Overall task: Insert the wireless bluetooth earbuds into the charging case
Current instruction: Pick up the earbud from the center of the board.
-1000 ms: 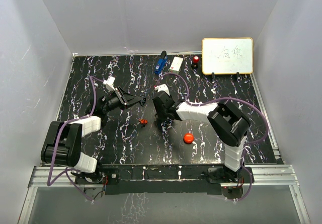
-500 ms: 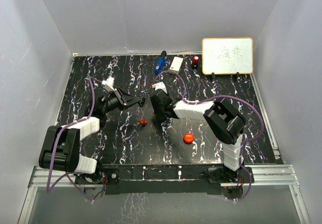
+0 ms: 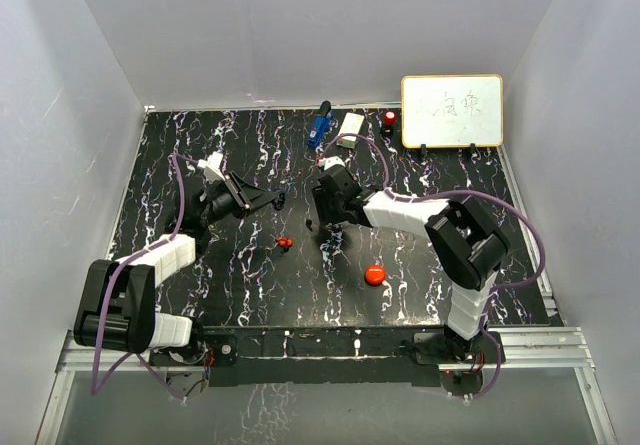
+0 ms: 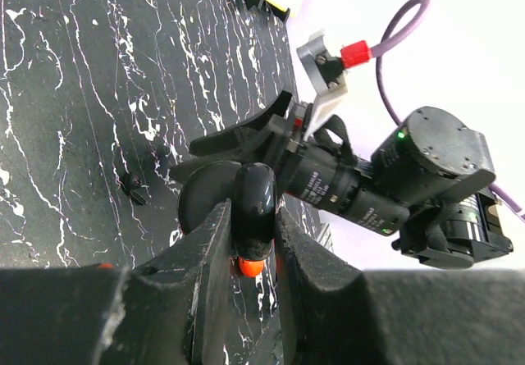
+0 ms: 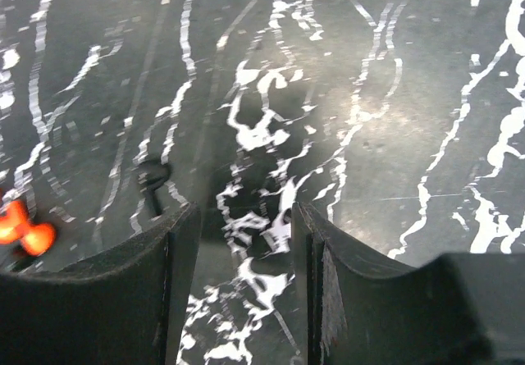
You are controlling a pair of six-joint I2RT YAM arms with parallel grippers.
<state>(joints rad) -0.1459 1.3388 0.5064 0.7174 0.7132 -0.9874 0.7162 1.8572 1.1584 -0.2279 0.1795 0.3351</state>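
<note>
The left tool (image 4: 250,215) is clamped almost closed on a glossy black disc (image 4: 255,186). It holds the disc on edge above the surface (image 3: 200,155), and a bit of red shows at the disc's lower end. The right tool (image 5: 242,295) hangs close by over the marbled top, its fingers partly spread with nothing between them.

In the right wrist view a small dark piece (image 5: 152,186) lies just beside one finger. It looks like the mostly black earbud, but it is too small to tell which way it points. Further out sits the red-and-black earbud (image 3: 285,242), lying flat with its long axis roughly side to side. It is a little nearer the front than both tools and touches nothing. Open surface lies on every side of it.

A red puck (image 3: 375,274) rests to its right, well apart. Along the far edge stand a blue item (image 3: 319,125), a white box (image 3: 350,125), a red-topped piece (image 3: 389,119) and a whiteboard (image 3: 452,111). White walls (image 3: 90,85) close in on the left, right and rear.
</note>
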